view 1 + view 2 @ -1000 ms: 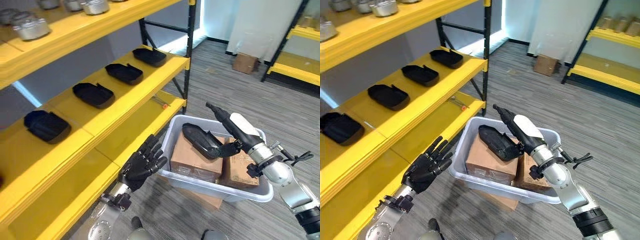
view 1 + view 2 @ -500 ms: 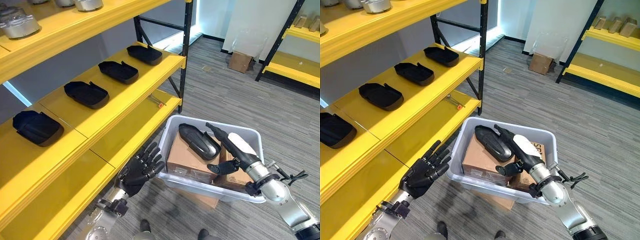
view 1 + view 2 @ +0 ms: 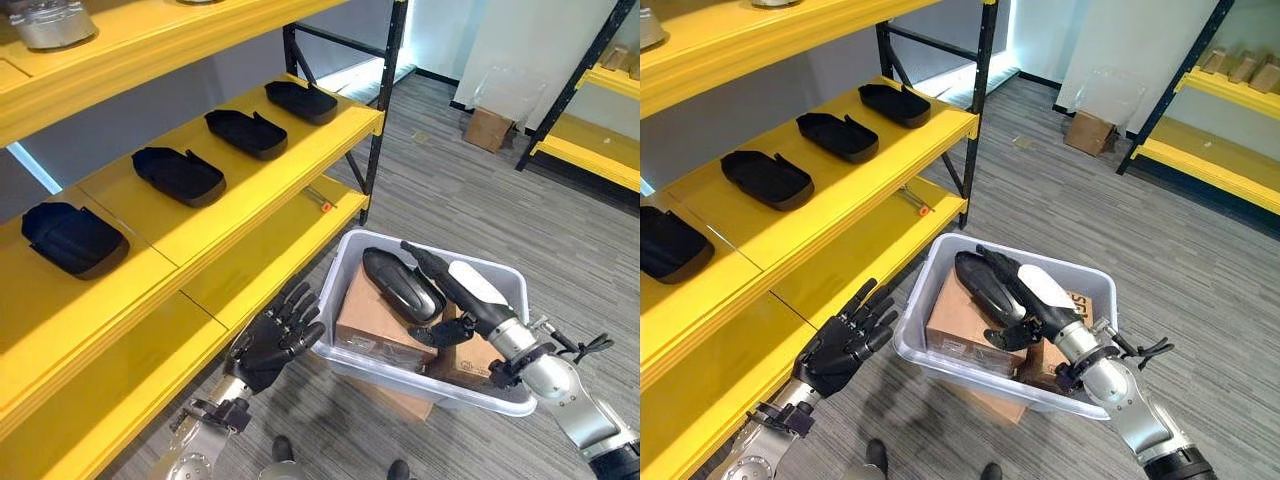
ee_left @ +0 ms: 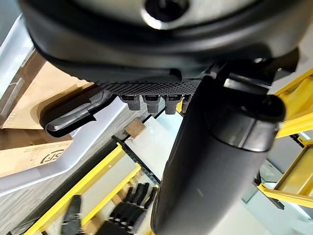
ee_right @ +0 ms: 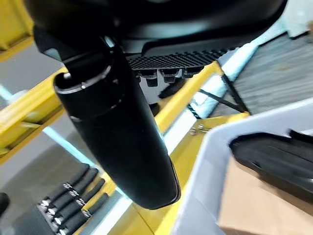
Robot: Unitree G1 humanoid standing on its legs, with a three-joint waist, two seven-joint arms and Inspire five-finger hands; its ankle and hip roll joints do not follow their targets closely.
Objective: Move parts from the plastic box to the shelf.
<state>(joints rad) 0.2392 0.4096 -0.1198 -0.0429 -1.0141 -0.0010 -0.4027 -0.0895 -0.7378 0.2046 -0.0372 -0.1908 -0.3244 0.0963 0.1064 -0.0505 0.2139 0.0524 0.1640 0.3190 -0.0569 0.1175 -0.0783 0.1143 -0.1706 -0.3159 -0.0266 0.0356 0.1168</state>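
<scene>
Pickup stage: the right hand (image 3: 470, 290), fingers straight and apart, hovers just above the black part (image 3: 402, 284) atop cardboard in the box (image 3: 350, 355). Left hand (image 3: 272, 340) hangs open at 9 o'clock. Next, I judge: grip, lift, carry toward the shelf (image 3: 250, 190) at 10 o'clock.

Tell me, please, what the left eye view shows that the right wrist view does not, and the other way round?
Left eye view: four black parts in a row and a cardboard box on the far floor. Right wrist view: the ribbed palm of the right robot hand, close up. Both: the yellow shelf, the plastic box, the black part inside it and the cardboard beneath.
</scene>
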